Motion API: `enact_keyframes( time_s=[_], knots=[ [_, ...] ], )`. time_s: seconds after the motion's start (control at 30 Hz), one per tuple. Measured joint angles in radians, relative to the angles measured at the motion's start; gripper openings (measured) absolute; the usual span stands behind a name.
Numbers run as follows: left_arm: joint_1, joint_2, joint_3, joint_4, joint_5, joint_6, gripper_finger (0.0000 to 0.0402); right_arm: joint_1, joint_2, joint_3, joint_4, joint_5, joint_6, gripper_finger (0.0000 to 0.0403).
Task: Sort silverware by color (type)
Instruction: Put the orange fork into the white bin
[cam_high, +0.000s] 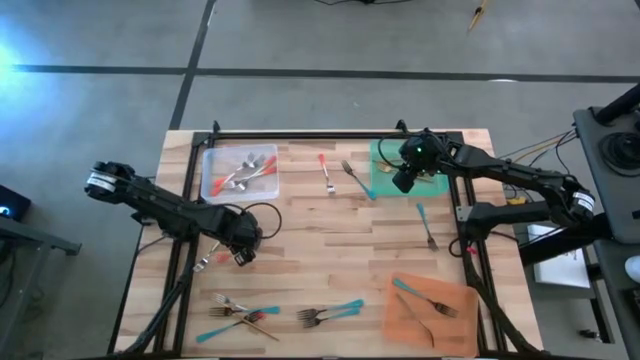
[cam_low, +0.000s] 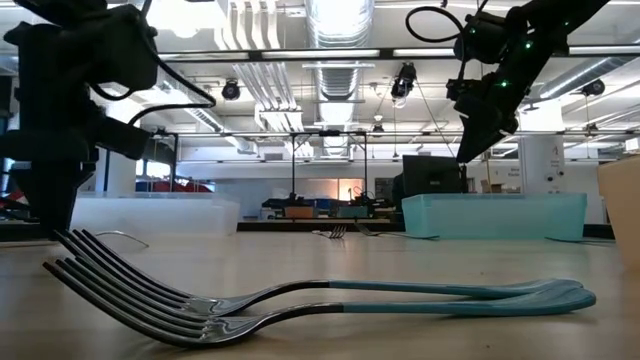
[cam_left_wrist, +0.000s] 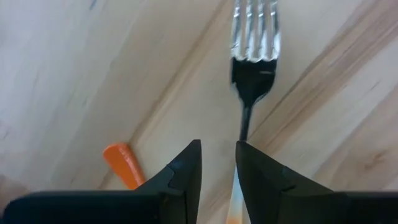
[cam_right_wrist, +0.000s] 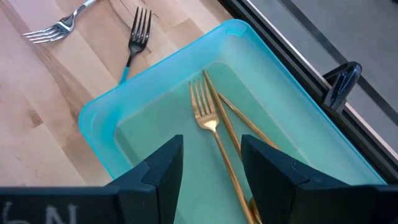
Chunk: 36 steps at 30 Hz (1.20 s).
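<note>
My left gripper points down at the table near its left edge, also visible in the low view. A fork with a metal head lies flat under it. The fork's thin neck runs in at the tip of one finger. The fingers stand narrowly apart, with wood showing between them. An orange-red handle tip lies beside them. My right gripper hangs open above the teal tray, clear of several gold pieces lying in it. My left gripper comes at the fork from above, fingers pointing down, at the fork's neck just behind the head. That neck disappears under one fingertip. Whether a finger touches it, I cannot tell. The fork lies flat on the wood.
A clear tray at far left holds red-handled pieces. An orange tray at near right holds several pieces. Loose silverware lies mid-table and along the near edge. Two teal-handled forks lie before the low camera.
</note>
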Motion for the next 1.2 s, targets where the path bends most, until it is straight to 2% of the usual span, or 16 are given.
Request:
enact_keyframes(
  time_s=[0.43, 0.8, 0.9, 1.03, 1.2],
  knots=[
    [0.001, -0.001, 0.014, 0.045, 0.022, -0.005, 0.0093, 0.000, 0.000, 0.000, 0.000, 0.000, 0.000, 0.0153],
    [-0.001, 0.137, 0.013, 0.095, 0.030, 0.003, 0.0091, 0.000, 0.000, 0.000, 0.000, 0.000, 0.000, 0.0153],
    [-0.001, 0.166, 0.038, 0.076, 0.030, 0.006, 0.0068, 0.000, 0.000, 0.000, 0.000, 0.000, 0.000, 0.0153],
    [-0.002, 0.171, 0.083, 0.018, 0.005, 0.006, 0.0012, 0.000, 0.000, 0.000, 0.000, 0.000, 0.000, 0.0153],
    [0.001, 0.168, 0.120, -0.021, -0.040, -0.001, 0.0002, 0.000, 0.000, 0.000, 0.000, 0.000, 0.000, 0.0153]
  ],
)
